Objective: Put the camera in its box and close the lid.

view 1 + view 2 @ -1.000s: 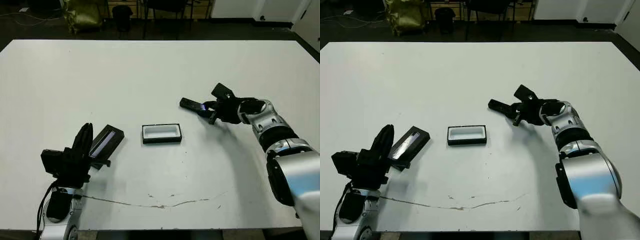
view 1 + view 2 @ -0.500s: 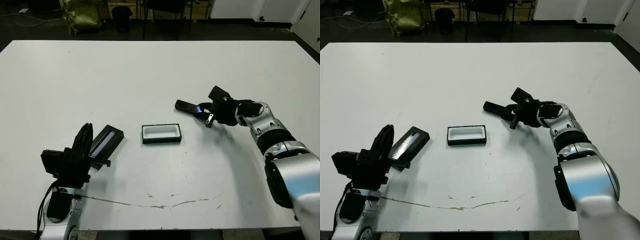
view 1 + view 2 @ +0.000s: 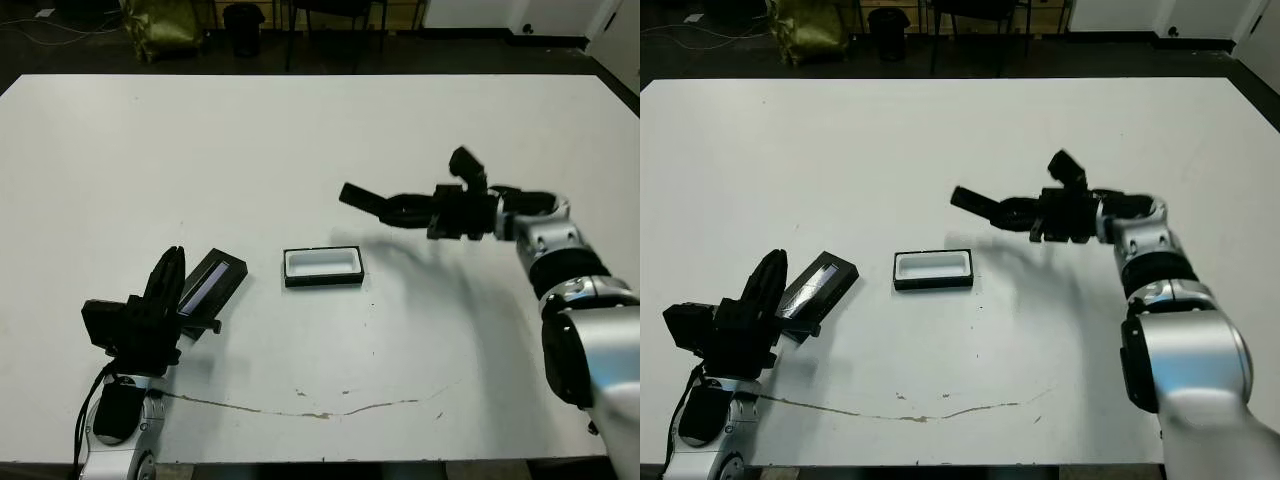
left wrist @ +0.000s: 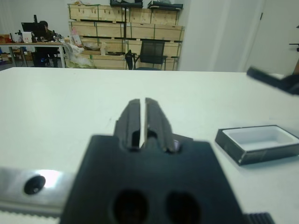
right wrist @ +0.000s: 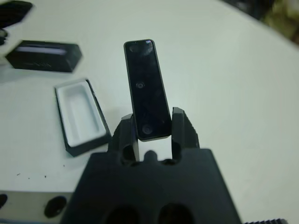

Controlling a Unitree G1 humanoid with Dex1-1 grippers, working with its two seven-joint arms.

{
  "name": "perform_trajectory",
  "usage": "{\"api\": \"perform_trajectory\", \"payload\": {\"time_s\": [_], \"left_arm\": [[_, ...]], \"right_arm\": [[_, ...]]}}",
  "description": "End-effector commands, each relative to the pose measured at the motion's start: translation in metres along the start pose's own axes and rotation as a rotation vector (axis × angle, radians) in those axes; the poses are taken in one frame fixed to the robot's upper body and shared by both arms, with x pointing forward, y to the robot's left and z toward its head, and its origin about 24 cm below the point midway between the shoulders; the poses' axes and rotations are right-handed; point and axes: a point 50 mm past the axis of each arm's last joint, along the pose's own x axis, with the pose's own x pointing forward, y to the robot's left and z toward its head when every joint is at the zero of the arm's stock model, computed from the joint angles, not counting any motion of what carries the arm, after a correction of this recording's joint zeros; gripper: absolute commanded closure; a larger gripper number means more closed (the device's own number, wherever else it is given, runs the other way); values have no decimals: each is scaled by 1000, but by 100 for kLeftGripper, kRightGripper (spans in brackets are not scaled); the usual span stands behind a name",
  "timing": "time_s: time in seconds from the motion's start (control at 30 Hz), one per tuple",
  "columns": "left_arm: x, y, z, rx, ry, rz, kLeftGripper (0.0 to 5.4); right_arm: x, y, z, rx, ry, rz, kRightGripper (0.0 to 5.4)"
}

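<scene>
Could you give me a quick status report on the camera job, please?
Right gripper shut on camera, held above table. Left gripper shut, empty, by lid. Box open, unobstructed.

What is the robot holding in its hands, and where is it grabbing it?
The right hand grips the camera by one end, and the rest sticks out in the air. The left hand is shut and holds nothing.

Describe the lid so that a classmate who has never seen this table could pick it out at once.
Start at the white table and find the white-lined box near its middle. The lid lies to the robot's left of it, beside the left gripper. Unlike the open box, it is flat, black, with a shiny greyish strip.
</scene>
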Motion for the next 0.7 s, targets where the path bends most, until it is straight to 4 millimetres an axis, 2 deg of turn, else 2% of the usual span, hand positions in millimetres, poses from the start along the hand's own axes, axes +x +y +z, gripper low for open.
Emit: {"api": "perform_trajectory", "payload": {"time_s": [0.03,0.13,0.27,0.37,0.7], "left_arm": [[-3,2,-4,13,33,4,540],[-3,2,-3,17,29,1,540],[-2,2,-3,12,31,1,540],[-2,2,-2,9,24,0,540],[-2,0,-2,12,29,2,540]], "right_arm": [[7,6,6,-24,7,95,502],[14,15,8,-70,23,164,502],[22,24,9,-2,92,256,502],[27,29,12,-22,160,309,502],[45,39,22,-60,268,390,502]]}}
